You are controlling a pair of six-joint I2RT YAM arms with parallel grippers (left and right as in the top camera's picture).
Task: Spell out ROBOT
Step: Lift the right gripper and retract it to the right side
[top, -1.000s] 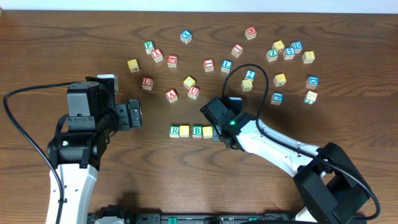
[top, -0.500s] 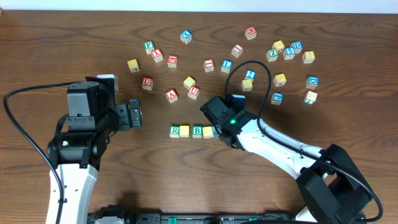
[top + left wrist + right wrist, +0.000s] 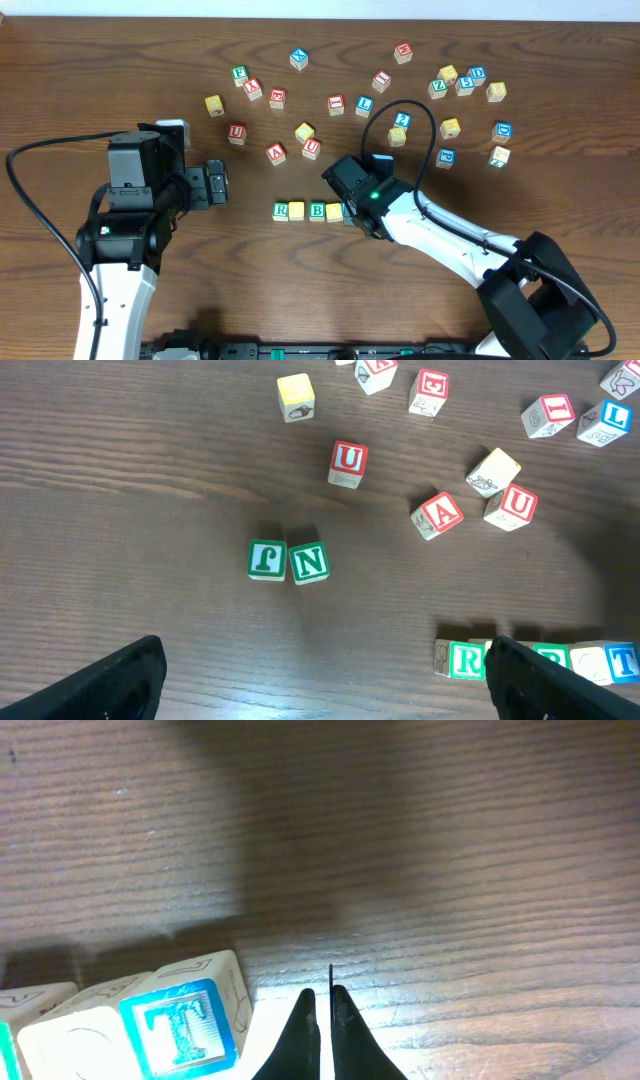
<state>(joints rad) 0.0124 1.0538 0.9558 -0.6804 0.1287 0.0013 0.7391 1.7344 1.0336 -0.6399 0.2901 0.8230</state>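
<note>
My right pincer (image 3: 322, 1020) has its two black fingers pressed together with nothing between them. The small wooden cube with the blue T (image 3: 185, 1025) sits just beside the tips, on the left in that pincer's own camera. I cannot tell if they touch. I think the word is nearly done. Going away from the pincer along the row I see the T, a yellow-faced wooden cube (image 3: 334, 211), the wooden cube with the green B (image 3: 316, 211), another yellow-faced wooden cube (image 3: 297, 211) and the wooden cube with the green R (image 3: 281, 211), all side by side. So this looks like the last tidy-up, and next I would want to pull the right pincer away from the T without bumping the row. On the other side of the tips the dark brown wooden table (image 3: 450, 840) is bare, so there is room. Past the R, well apart, my left pincer (image 3: 325, 655) hangs with fingers wide apart, holding nothing. Farther out lie loose wooden letter cubes (image 3: 336, 103), then the table's far edge.
</note>
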